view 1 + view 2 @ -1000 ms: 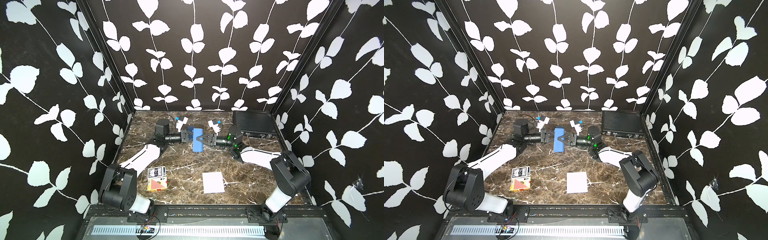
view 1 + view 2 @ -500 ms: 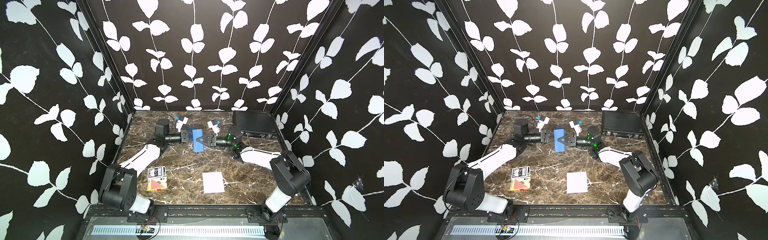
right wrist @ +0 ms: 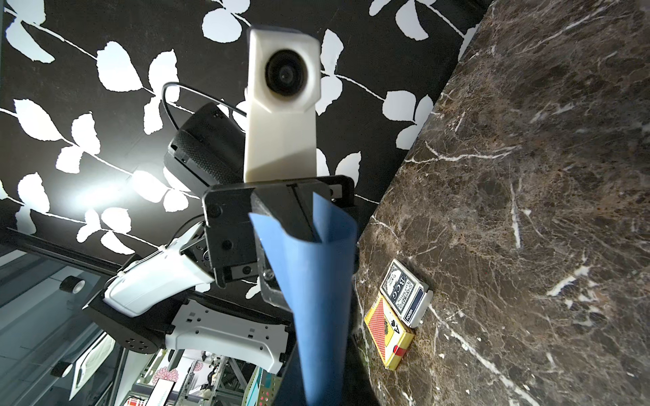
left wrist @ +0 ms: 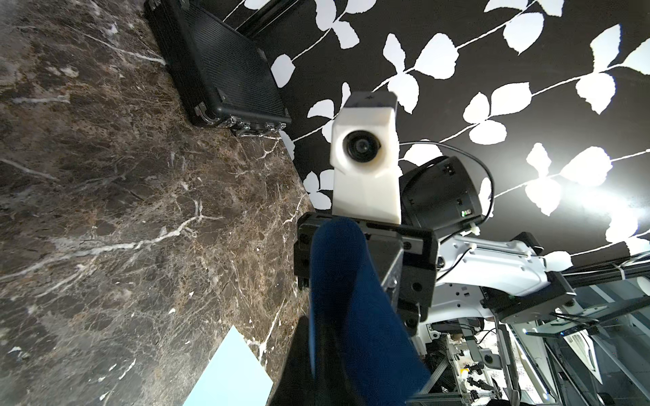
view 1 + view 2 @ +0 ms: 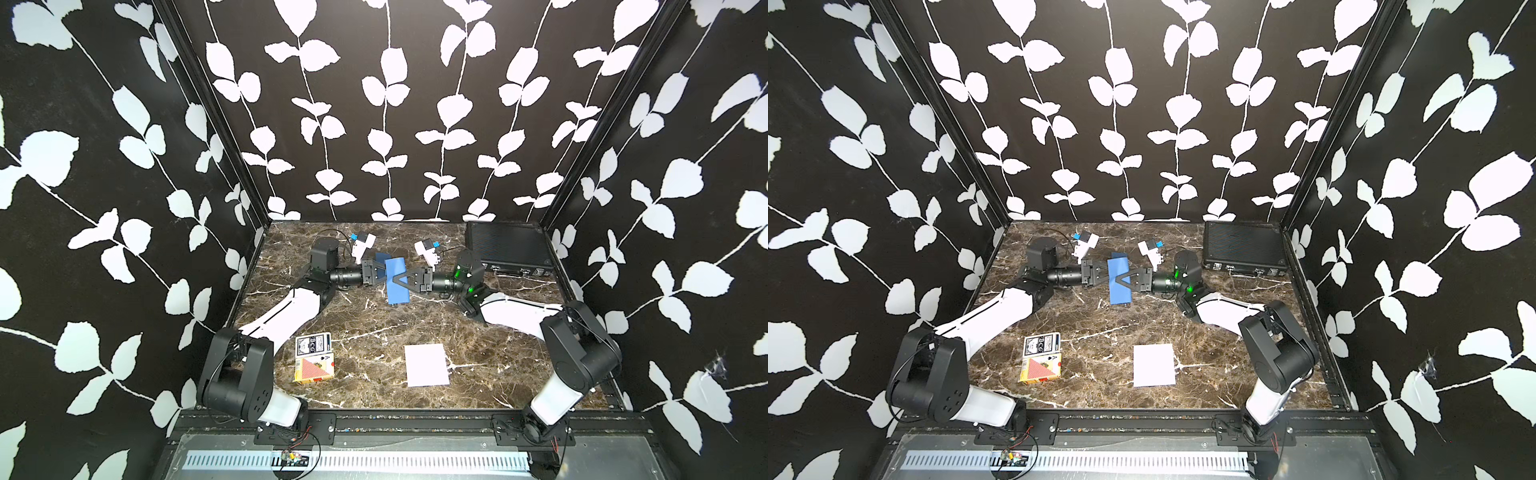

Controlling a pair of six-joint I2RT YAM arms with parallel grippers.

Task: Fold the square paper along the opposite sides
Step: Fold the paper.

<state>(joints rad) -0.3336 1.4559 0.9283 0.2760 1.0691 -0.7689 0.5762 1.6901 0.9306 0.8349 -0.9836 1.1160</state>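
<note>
L gripper is clamped tight on the blue paper. The R wrist cam shows it best: the fingers bite one edge and the sheet bows into a curl round them. R gripper comes in from the opp side. In both top views its tips narrow to a point right on the same sheet, so it looks pinched on too. L wrist cam is no help there tbh, since the paper covers the R tips and only the gripper body shows behind it.

Paper's held up betw the two grippers, which sit nose to nose over the back-middle of the marble table.

Further out, a white sheet lies flat near the front, well apart from the action. Only its corner shows in the L wrist cam. Two card decks sit touching on the L arm's side; the R wrist cam sees those but not the sheet. Black case is in the back corner, R side.
</note>
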